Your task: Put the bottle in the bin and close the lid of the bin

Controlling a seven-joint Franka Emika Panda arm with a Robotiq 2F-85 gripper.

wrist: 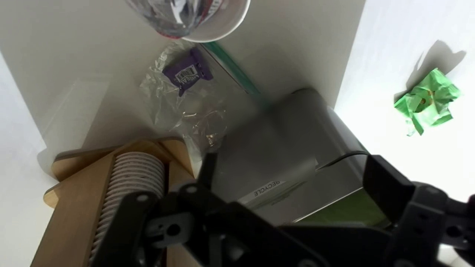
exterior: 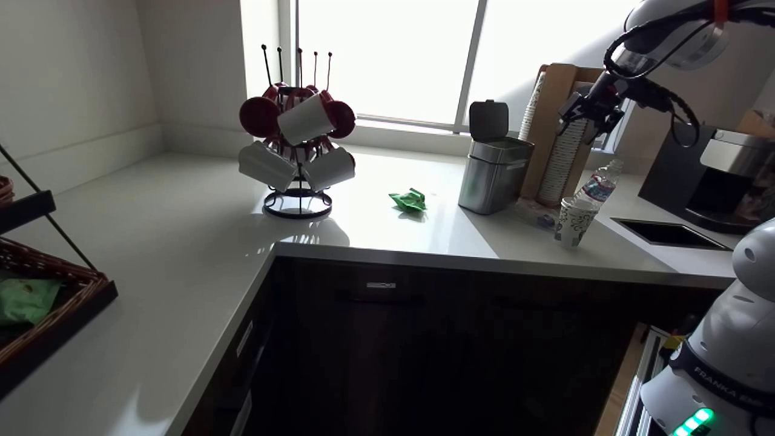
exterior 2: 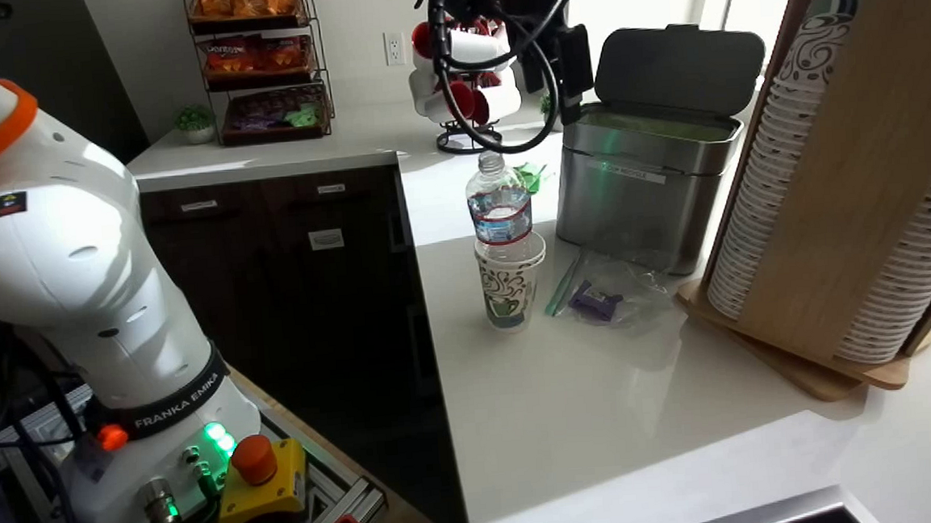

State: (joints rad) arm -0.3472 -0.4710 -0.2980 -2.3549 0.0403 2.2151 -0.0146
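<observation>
Hanging in the air near the bin [exterior 2: 632, 211], the end effector [wrist: 295, 167] had its fingers [wrist: 387, 185] spread wide apart and was empty. In the wrist view, the bin's metal side, its RECYCLE label [wrist: 263, 191] and a strip of green inside its mouth showed between them. The lid [exterior 2: 678, 70] stood raised from the rim, leaving the mouth uncovered. Lower down, apart from the end effector, the bottle [exterior 2: 499, 203] leaned with its lower end in a patterned paper cup [exterior 2: 508, 299], and that cup stood on the pale desk [exterior 2: 588, 416]. Between the cup and the bin's foot lay a clear plastic bag [wrist: 172, 98] with a little purple packet [wrist: 187, 72]; whether the packet was in it or on it, I couldn't tell. Crowding the bin on one side was a tall wooden rack [exterior 2: 857, 189] of stacked cups [exterior 2: 781, 129]; in an exterior view the end effector showed in front of it. On the bin's other side a crumpled green wrapper [exterior: 412, 201] sat in the sunlight, and farther along red and white mugs [exterior: 307, 119] hung on a black stand [exterior: 300, 215]. Past the cup, the opposite way, stood a coffee machine [exterior: 729, 151].
</observation>
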